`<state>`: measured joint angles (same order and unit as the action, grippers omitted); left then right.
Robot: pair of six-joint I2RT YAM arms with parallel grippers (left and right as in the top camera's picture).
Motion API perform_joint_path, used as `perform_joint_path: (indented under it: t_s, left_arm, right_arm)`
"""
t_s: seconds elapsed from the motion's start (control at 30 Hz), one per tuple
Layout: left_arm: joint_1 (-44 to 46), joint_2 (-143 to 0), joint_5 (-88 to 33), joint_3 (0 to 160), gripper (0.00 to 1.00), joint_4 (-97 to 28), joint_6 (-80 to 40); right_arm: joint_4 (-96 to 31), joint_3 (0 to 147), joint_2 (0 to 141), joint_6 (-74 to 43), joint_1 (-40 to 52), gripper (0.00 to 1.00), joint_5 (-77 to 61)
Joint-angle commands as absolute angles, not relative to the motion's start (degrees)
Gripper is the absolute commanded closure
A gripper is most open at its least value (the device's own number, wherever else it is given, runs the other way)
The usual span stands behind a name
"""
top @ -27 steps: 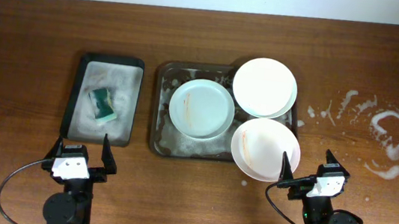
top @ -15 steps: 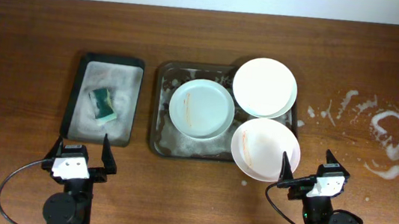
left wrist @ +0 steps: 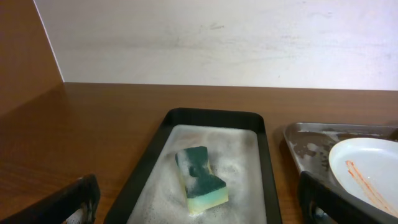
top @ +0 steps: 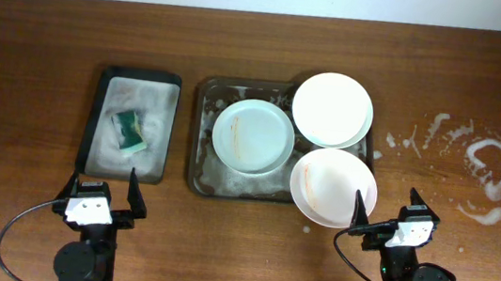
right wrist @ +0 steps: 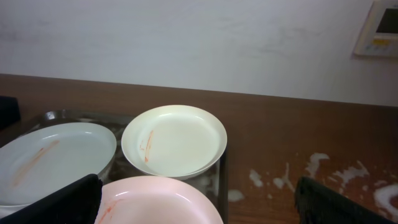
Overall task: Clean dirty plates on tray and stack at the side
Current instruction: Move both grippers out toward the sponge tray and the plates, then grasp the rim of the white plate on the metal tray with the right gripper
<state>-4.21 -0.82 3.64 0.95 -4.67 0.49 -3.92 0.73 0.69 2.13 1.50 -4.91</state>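
Three white plates lie on the large foamy grey tray (top: pixel 204 135). The left plate (top: pixel 253 137) has orange smears and also shows in the left wrist view (left wrist: pixel 370 175) and the right wrist view (right wrist: pixel 53 158). The back plate (top: pixel 332 109) overhangs the tray's right rim; it shows smeared in the right wrist view (right wrist: pixel 174 140). The front plate (top: pixel 332 188) overhangs the tray's front right corner, just ahead of my right gripper (top: pixel 384 215), and also shows in the right wrist view (right wrist: pixel 158 202). My right gripper (right wrist: pixel 199 208) is open and empty. My left gripper (top: pixel 99 189) is open and empty, near the table's front edge.
A smaller dark tray (top: pixel 103 105) with foam holds a green sponge (top: pixel 129 130) left of the large tray; the sponge lies straight ahead in the left wrist view (left wrist: pixel 200 179). White foam splashes (top: pixel 484 167) mark the table at the right. A wall stands behind the table.
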Motion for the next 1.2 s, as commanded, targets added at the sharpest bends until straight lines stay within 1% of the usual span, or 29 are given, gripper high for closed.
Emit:
perform_joint_path:
  t_s: [0.0,0.13,0.23,0.27,0.33,0.43,0.53,0.63,0.73,0.9,0.97,1.0,1.17]
  left_arm:
    - [-4.4,-0.3,3.7,0.5,0.01,-4.4,1.8]
    - [-4.4,-0.3,4.1,0.5,0.01,-4.3,1.8]
    - [-4.4,-0.3,2.4,0.5,0.01,-4.5,1.8]
    - [-4.4,-0.3,3.0,0.5,0.01,-4.0,1.8]
    - [-4.4,-0.3,0.8,0.6,0.01,-3.4,1.8]
    - [-4.4,-0.3,-6.3,2.2,0.01,-3.0,1.8]
    - [-4.4,-0.9,-7.8,6.4,0.01,-5.1,1.8]
    - [-4.4,-4.7,-9.3,14.0,0.01,-10.5,1.8]
    - [-4.4,-13.1,-11.4,24.3,0.01,-16.8,1.8]
    - [-4.4,-28.3,-11.4,40.4,0.01,-28.0,1.8]
    - [-4.4,-37.3,-11.4,48.7,0.01,-34.8,1.8]
    - [-4.4,-43.7,-11.4,54.4,0.01,-39.3,1.8]
    - [-4.4,-62.6,-11.4,73.5,0.01,-56.2,1.8]
  right_arm:
    - [-4.1,0.3,0.4,1.9,1.9,0.02,-4.6]
    - [-2.7,0.3,0.4,1.9,1.9,0.02,-8.7]
    - [0.9,0.3,0.4,1.9,1.9,0.02,-17.0]
    - [4.3,0.3,0.4,1.9,1.9,0.02,-20.3]
    - [5.8,1.8,0.4,1.9,1.9,0.02,-22.8]
    - [5.4,6.5,1.3,1.9,1.9,0.02,-24.1]
    - [4.5,12.3,5.5,1.9,1.9,0.02,-24.9]
    - [3.1,19.9,13.1,1.9,1.9,0.02,-30.9]
    - [-4.4,32.0,24.8,1.9,1.9,0.01,-34.9]
    - [-19.6,50.9,43.2,1.9,1.9,0.02,-36.3]
    - [-25.7,58.8,50.6,1.9,1.9,0.02,-38.6]
    - [-30.6,64.9,56.6,1.9,1.9,0.02,-40.6]
    - [-49.9,84.8,76.7,1.9,3.9,0.02,-41.6]
